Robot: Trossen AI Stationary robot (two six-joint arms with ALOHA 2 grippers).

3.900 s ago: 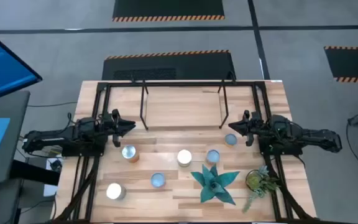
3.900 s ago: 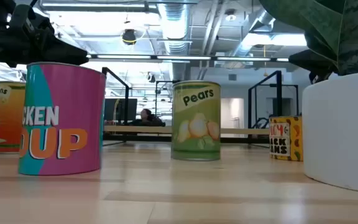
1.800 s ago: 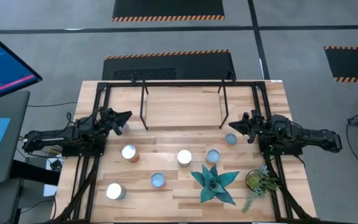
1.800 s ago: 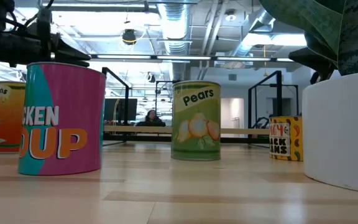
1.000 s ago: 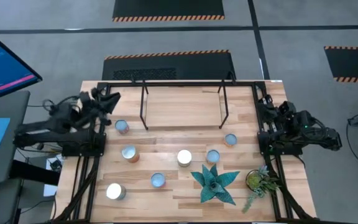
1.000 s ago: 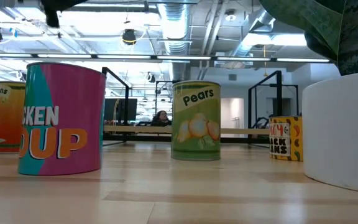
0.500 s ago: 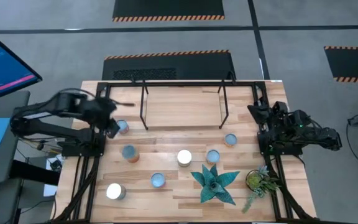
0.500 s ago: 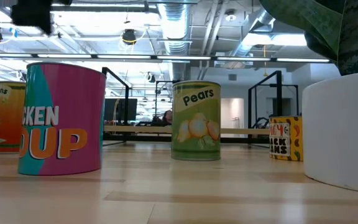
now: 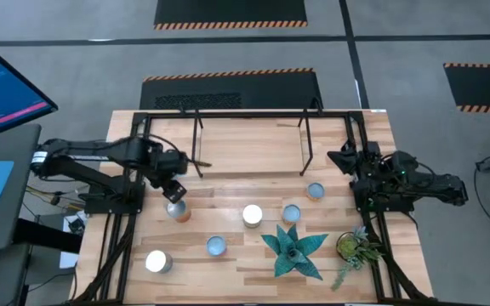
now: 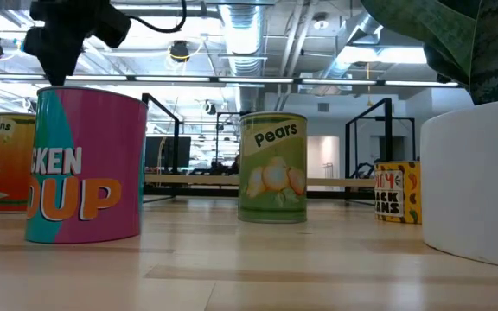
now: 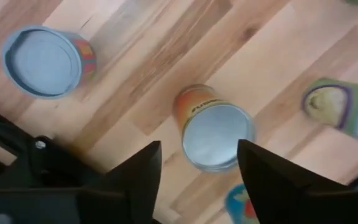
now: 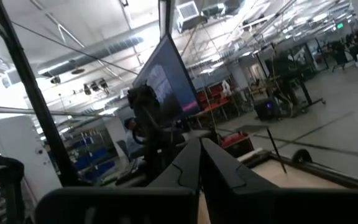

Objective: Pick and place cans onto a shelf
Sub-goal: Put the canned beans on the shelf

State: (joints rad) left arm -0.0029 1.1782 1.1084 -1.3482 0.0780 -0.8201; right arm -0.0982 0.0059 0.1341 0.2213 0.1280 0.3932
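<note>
Several cans stand upright on the wooden table, among them an orange one (image 9: 176, 209), a pears can (image 9: 252, 215) and a bluish one (image 9: 216, 246). My left gripper (image 9: 173, 187) points straight down over the orange can (image 11: 215, 133). It is open, one finger on either side of the can's silver top, and it touches nothing. In the low view it (image 10: 66, 39) hangs above the soup can (image 10: 85, 164). My right gripper (image 9: 337, 160) waits shut at the table's right side, near the shelf (image 9: 249, 146). No can stands on the shelf.
Two potted plants (image 9: 294, 251) (image 9: 354, 246) stand at the near right, one in a white pot (image 10: 478, 190). Another can (image 11: 42, 59) stands close to the black frame at the left. The table's black frame (image 9: 143, 127) and the shelf's legs rise around the cans.
My left gripper has moved a little over the table's left part, toward the near side. It has tipped from pointing level to pointing straight down over the orange can. My right gripper's tip has risen. No can has moved.
</note>
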